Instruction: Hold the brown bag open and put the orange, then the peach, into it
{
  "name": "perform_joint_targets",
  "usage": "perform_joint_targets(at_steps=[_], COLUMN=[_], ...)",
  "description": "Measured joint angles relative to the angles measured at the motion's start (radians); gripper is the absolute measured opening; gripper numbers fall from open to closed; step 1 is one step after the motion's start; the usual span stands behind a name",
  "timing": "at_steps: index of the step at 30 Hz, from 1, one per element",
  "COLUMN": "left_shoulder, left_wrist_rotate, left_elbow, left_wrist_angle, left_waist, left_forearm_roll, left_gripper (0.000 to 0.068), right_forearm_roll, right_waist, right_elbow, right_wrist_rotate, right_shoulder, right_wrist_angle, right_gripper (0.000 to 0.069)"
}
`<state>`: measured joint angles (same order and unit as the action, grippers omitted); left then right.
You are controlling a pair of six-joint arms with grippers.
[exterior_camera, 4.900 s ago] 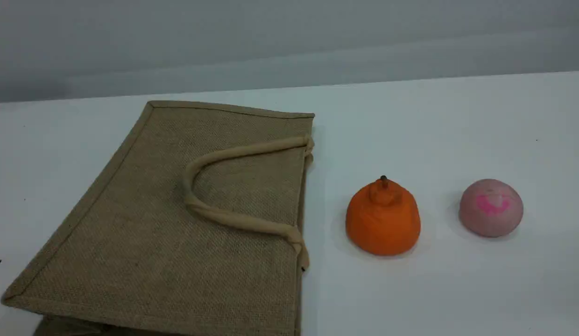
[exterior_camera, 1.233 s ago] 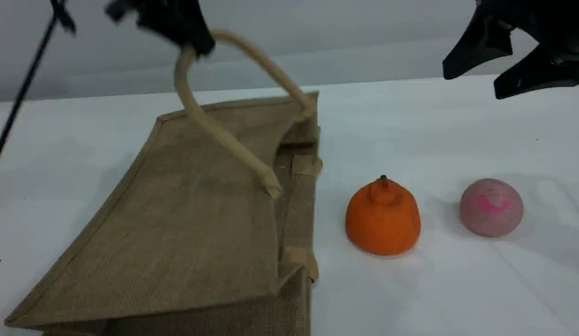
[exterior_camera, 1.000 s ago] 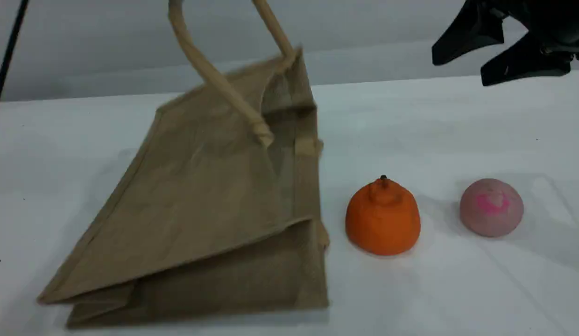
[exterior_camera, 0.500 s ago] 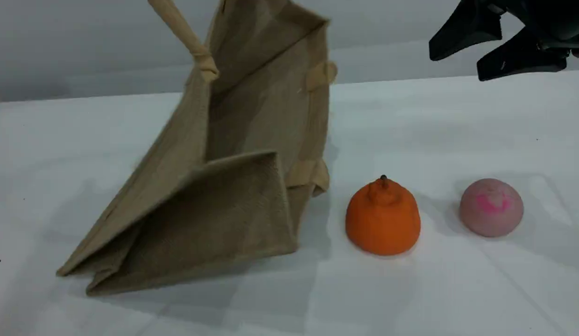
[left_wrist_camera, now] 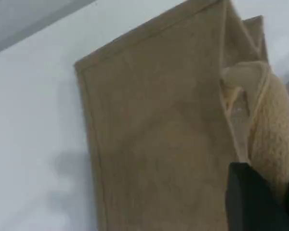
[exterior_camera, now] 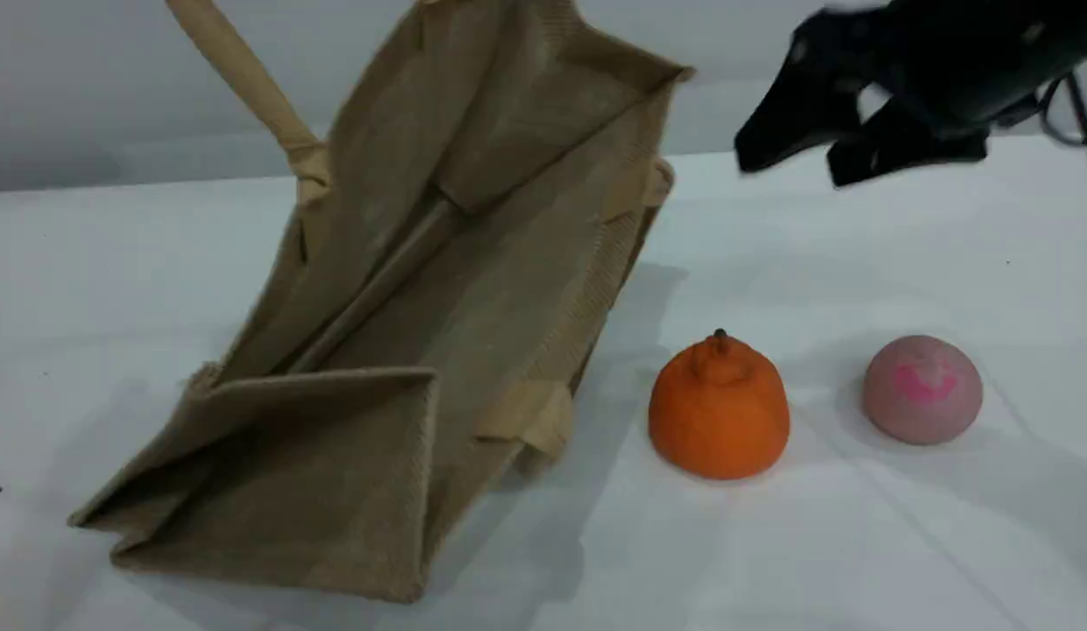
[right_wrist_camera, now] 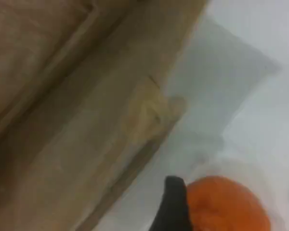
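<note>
White worktop (exterior_camera: 859, 543) carries everything. Half a second ago the brown bag (exterior_camera: 473, 289) stood steeper; now it has tipped further, its mouth gaping up and to the right, its long axis running from the near-left bottom to the far-right rim. The left tool (left_wrist_camera: 260, 202) stays clenched on the beige handle (exterior_camera: 245, 79). The right tool (exterior_camera: 793, 149), released and spread wide, has come lower toward the orange (exterior_camera: 719, 412), which sits just right of the bag; the peach (exterior_camera: 922, 390) lies farther right.
</note>
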<state>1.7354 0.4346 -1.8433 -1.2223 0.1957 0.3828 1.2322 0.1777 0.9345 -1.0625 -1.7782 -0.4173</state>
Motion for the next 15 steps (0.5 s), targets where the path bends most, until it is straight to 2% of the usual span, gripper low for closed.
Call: perform_joint_targets(at_steps=[6,15], left_shoulder=[-0.005,-0.004], left_wrist_rotate=[0.001,0.000], left_elbow=[0.000,0.000], left_wrist_angle=[0.000,0.000], left_waist=[0.000,-0.001], left_forearm_roll=[0.004,0.013], left_gripper=[0.0088,0.0088], right_forearm_roll=[0.000,0.007], right_waist=[0.060,0.073], right_elbow=[0.000,0.000], right_wrist_rotate=[0.003,-0.029], right_shoulder=[-0.103,-0.188], right_wrist_angle=[0.009,0.097], right_gripper=[0.0533,0.0533])
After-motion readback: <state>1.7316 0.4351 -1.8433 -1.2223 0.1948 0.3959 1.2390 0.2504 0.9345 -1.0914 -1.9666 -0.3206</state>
